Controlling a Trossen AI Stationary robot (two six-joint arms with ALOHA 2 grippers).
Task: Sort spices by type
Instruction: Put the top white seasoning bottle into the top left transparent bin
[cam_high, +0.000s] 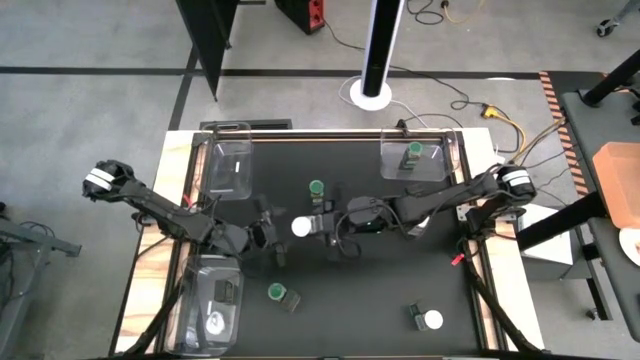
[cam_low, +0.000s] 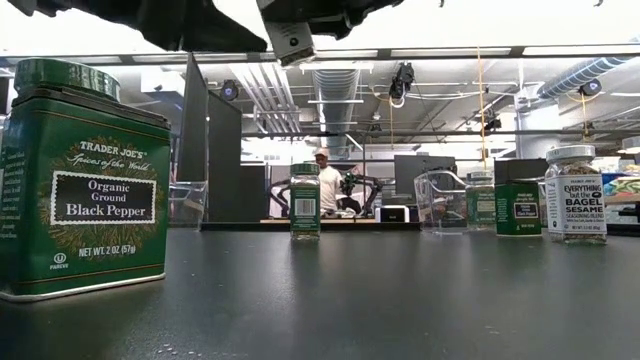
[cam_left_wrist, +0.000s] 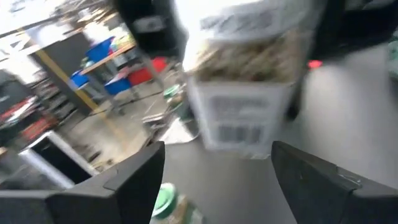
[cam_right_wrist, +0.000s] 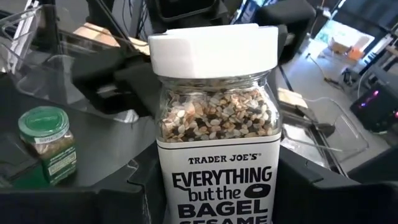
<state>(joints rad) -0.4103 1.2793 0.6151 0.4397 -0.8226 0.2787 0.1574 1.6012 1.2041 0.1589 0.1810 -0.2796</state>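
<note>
White-lidded jar (cam_right_wrist: 214, 124) clamped in right tool (cam_high: 322, 226) mid-table, left tool (cam_high: 272, 238) beside.

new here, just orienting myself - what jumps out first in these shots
Mid-table, the right gripper holds up a white-lidded bagel seasoning jar, with the open left gripper right beside it as if handing over. At the near left edge, a green black pepper tin looms large in the low view.

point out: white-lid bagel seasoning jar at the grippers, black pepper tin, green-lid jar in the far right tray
bagel seasoning jar (cam_right_wrist: 214, 118), right wrist view, glass body under the lid.
black pepper tin (cam_low: 80, 185), low view, front label.
green-lid jar (cam_high: 414, 151), high view, its lid.
</note>
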